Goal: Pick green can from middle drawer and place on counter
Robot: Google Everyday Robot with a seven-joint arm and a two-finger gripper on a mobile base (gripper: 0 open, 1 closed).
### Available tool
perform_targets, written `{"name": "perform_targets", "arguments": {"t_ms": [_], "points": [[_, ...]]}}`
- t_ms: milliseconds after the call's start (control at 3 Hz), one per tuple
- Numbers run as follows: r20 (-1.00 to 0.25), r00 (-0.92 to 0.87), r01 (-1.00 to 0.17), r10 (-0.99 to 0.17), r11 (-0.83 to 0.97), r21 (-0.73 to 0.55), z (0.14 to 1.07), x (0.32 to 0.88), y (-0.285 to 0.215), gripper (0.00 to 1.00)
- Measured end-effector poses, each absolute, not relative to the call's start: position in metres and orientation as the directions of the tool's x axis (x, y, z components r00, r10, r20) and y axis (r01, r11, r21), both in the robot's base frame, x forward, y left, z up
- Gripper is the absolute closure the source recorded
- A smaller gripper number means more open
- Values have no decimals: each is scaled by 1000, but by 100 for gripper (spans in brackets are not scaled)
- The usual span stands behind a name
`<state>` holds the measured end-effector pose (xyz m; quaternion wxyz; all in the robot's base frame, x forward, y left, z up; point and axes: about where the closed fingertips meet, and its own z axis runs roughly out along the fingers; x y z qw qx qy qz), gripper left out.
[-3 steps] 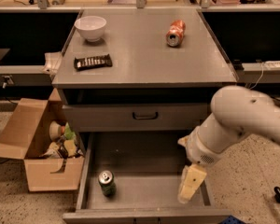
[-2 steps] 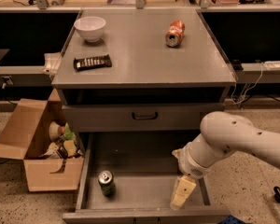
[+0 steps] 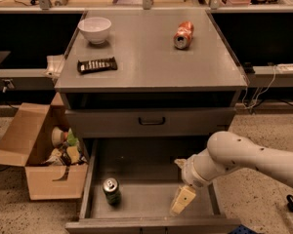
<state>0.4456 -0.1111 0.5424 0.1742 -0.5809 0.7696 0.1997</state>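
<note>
The green can (image 3: 111,190) stands upright on the floor of the open middle drawer (image 3: 146,201), at its front left. My gripper (image 3: 181,201) hangs over the drawer's front right part, well to the right of the can and apart from it. The white arm comes in from the right. The grey counter (image 3: 151,57) is the cabinet's top, above the drawer.
On the counter lie a white bowl (image 3: 94,29), a dark snack bar (image 3: 96,65) and an orange-red can (image 3: 183,34) on its side. A closed drawer front with a dark handle (image 3: 151,121) sits above the open drawer. An open cardboard box (image 3: 41,152) with clutter stands left of the cabinet.
My arm and gripper have moved left and lower into the drawer, closer to the green can. The can has not moved.
</note>
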Motion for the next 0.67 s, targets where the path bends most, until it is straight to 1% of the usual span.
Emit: {"name": "perform_targets", "arguments": {"t_ms": [333, 667], "points": [[-504, -265, -964, -822, 244, 109, 540, 447, -108, 0], [-574, -221, -974, -788, 206, 93, 524, 462, -76, 0]]}}
